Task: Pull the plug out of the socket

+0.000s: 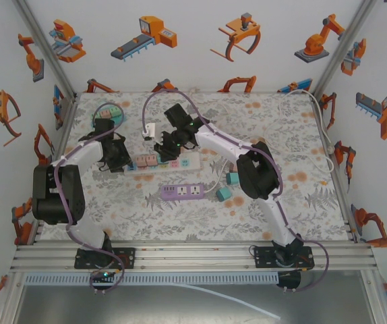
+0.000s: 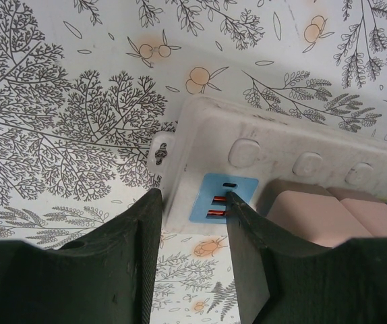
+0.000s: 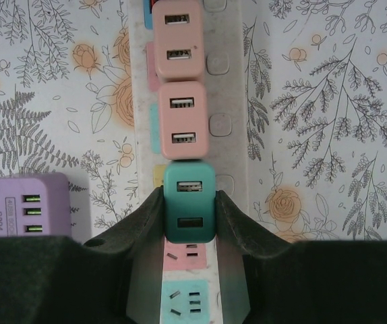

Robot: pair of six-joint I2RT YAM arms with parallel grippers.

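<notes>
1. The table, under a flowered cloth, takes up the middle of the top view, and both arms reach in from its near edge.
2. The white power strip lies across the centre, its length running left to right.
3. A purple power strip lies just below it and apart from it. Its end, with three small ports, shows at the lower left of the right wrist view.
4. The right gripper comes down over the white strip, and its two fingers are closed tight against the sides of the teal plug.
5. That teal plug is seated in the strip. It is third in a row, touching a pink plug, with another pink plug beyond that. Bare pink and teal sockets show below it.
6. The left gripper sits at the strip's left end with its jaws a narrow way apart. A blue socket face with copper contacts lies in the gap.
7. Those jaws do not pinch the strip.
8. Two loose teal plugs lie by the right arm's elbow, well away from the row.
9. A white cable trails down the right edge.
10. The right arm's white camera mount shows above the strip.
</notes>
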